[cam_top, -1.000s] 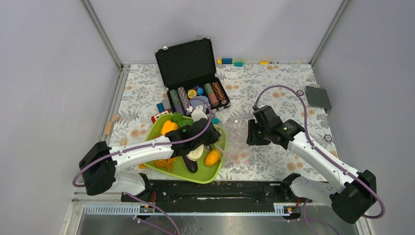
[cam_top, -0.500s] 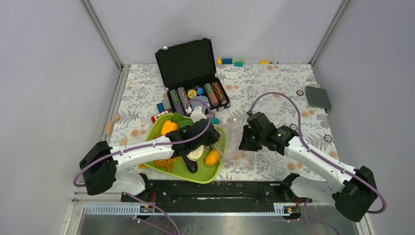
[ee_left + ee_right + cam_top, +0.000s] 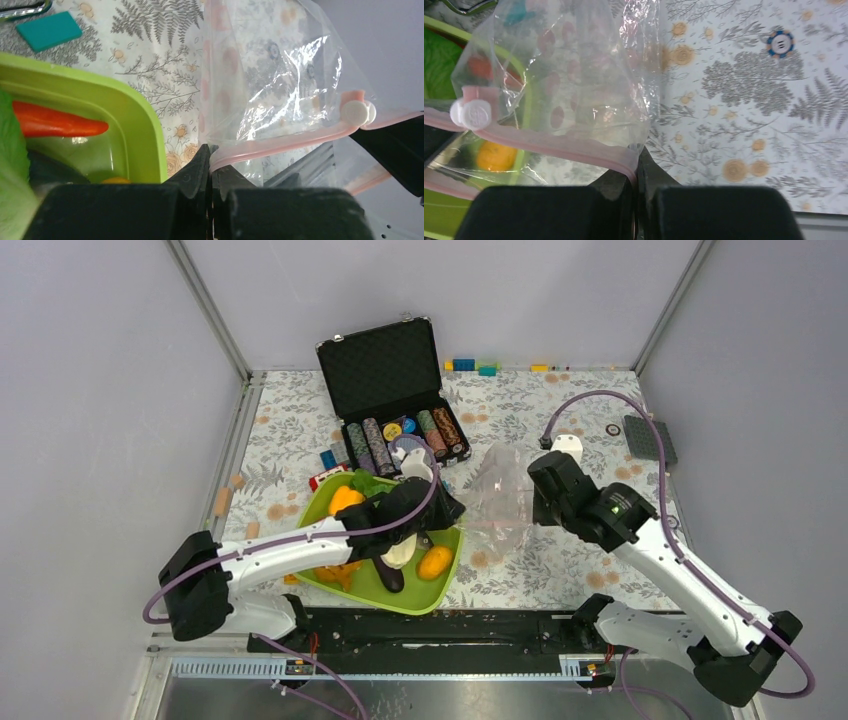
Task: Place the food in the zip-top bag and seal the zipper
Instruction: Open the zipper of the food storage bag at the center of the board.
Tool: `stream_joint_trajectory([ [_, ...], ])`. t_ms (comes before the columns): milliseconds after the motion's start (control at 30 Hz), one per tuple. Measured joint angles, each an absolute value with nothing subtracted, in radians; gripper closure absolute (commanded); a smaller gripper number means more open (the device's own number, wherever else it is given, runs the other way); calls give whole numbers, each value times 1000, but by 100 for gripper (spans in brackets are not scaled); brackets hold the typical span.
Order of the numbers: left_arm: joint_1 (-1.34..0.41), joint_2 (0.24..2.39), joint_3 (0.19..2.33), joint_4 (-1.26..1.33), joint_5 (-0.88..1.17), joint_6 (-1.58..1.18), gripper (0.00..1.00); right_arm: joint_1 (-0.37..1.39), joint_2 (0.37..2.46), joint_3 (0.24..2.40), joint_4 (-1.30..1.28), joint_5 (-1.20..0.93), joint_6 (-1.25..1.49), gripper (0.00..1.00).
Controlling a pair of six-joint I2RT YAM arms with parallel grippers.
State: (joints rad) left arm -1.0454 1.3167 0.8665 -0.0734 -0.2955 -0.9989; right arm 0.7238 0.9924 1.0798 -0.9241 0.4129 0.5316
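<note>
The clear zip-top bag (image 3: pixel 498 490) hangs stretched between my two grippers, just right of the lime-green tray (image 3: pixel 404 602). My left gripper (image 3: pixel 449 512) is shut on one end of the pink zipper (image 3: pixel 280 145). My right gripper (image 3: pixel 540 508) is shut on the other end of the zipper (image 3: pixel 554 146). A white slider (image 3: pixel 356 111) sits on the strip. In the tray lie a yellow pepper (image 3: pixel 345 500), green lettuce (image 3: pixel 368 483), purple eggplant (image 3: pixel 390 578), orange fruit (image 3: pixel 434 563) and orange carrot (image 3: pixel 55 125). The bag holds no food.
An open black case of poker chips (image 3: pixel 405 435) stands behind the tray. Small coloured blocks (image 3: pixel 475 366) lie at the back wall, and a grey baseplate (image 3: pixel 650 438) at the far right. A loose poker chip (image 3: pixel 780 44) lies on the flowered cloth.
My right gripper dipped toward the bag, then pulled up and back to the right with the zipper end. My left gripper rose a little. The bag now hangs spread between them.
</note>
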Motion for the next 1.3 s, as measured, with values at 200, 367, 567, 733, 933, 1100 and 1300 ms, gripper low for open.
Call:
stream_joint_trajectory([
  [200, -1053, 1365, 944, -69, -259, -915, 93, 723, 1018, 1206, -1045, 490, 433, 100],
  [367, -1095, 1400, 999, -79, -247, -829, 74, 717, 1011, 1260, -1119, 543, 381, 100],
  [567, -1103, 1476, 1002, -78, -126, -772, 46, 699, 1040, 1172, -1111, 392, 336, 100],
  [733, -1103, 1512, 1002, -53, -33, -773, 27, 699, 1172, 1126, -1074, 310, 352, 100],
  [933, -1103, 1469, 981, -30, 4, -770, 1, 699, 1190, 1121, -1043, 271, 374, 100],
  [1100, -1103, 1340, 942, -59, -14, -763, 1, 699, 1191, 1121, -1023, 249, 382, 100],
  [1300, -1103, 1067, 890, -270, -237, -805, 1, 699, 1191, 1114, -1007, 244, 382, 100],
])
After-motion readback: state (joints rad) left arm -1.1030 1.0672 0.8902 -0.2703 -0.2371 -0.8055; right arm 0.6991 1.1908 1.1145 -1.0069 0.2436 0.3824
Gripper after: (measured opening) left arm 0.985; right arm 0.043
